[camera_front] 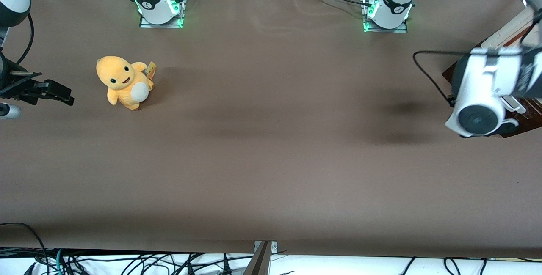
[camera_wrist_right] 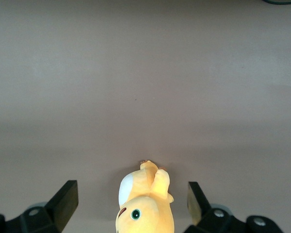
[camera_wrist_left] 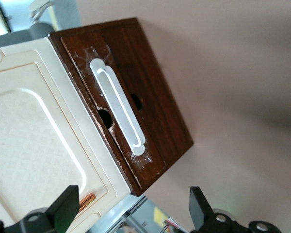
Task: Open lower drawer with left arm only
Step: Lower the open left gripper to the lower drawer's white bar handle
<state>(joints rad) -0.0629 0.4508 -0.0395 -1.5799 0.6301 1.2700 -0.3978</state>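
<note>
The left arm (camera_front: 487,84) reaches over the working arm's end of the brown bench (camera_front: 271,148), its hand (camera_wrist_left: 133,213) hovering above the lower drawer (camera_wrist_left: 136,107) with both fingers (camera_wrist_left: 65,208) spread wide apart, gripping nothing. The drawer's dark brown front and white bar handle (camera_wrist_left: 119,107) sit beside a cream panel (camera_wrist_left: 34,145). A yellow plush toy (camera_front: 123,81) lies well apart from the drawer, toward the parked arm's end.

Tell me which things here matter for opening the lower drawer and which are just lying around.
Part of the job:
lower drawer, dark brown front
its bar handle
left arm
gripper, open, in front of the drawer and clear of the handle

Just lying about:
yellow plush toy, toward the parked arm's end of the table
</note>
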